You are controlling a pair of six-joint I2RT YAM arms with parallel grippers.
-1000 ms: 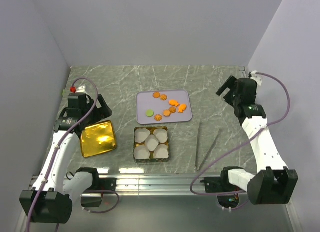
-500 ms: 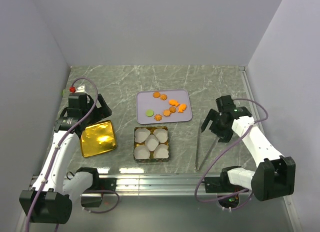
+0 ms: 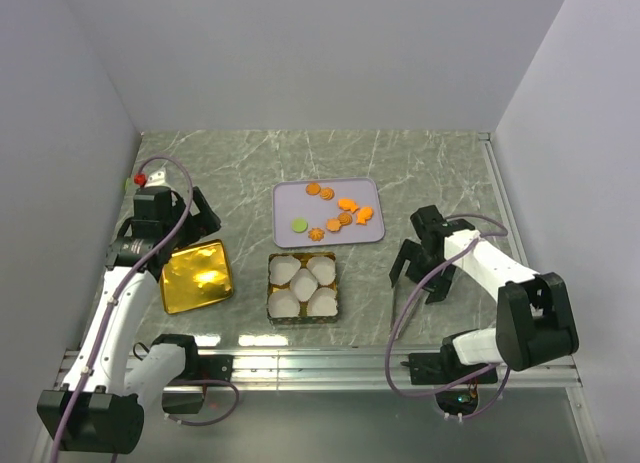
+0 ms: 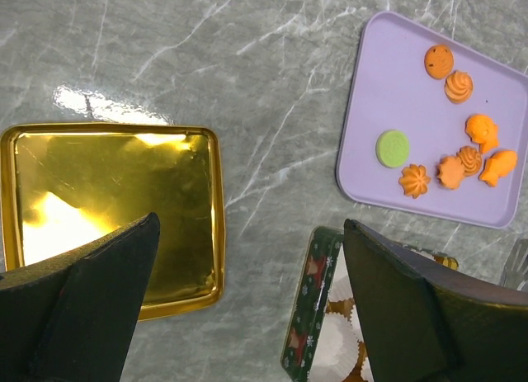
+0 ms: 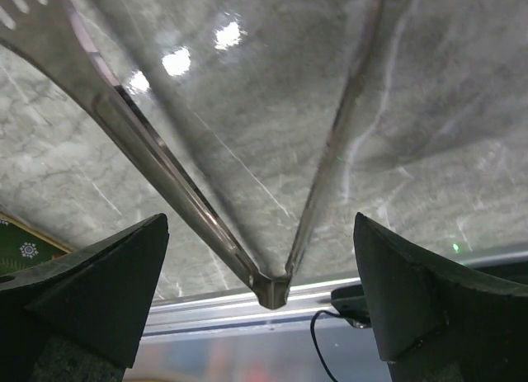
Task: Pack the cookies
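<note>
The cookies (image 4: pixel 450 171) are seen on the lilac tray (image 4: pixel 379 85), one green cookie (image 4: pixel 393 148) among the orange ones. The tray's far corner is cut off in the left wrist view. The left gripper (image 4: pixel 252 225) is spread wide and empty above the gold lid (image 4: pixel 107 200). Only a corner of the tin (image 4: pixel 309 316) is shown there. The right gripper (image 3: pixel 416 286) is likewise spread, nothing grasped, low over the tongs (image 5: pixel 165 184). These are largely visible in the right wrist view, their tips cut off.

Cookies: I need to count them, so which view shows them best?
Left wrist: the cookies sit large and unobstructed on the purple tray. Top external shows them small; right wrist shows none.
</note>
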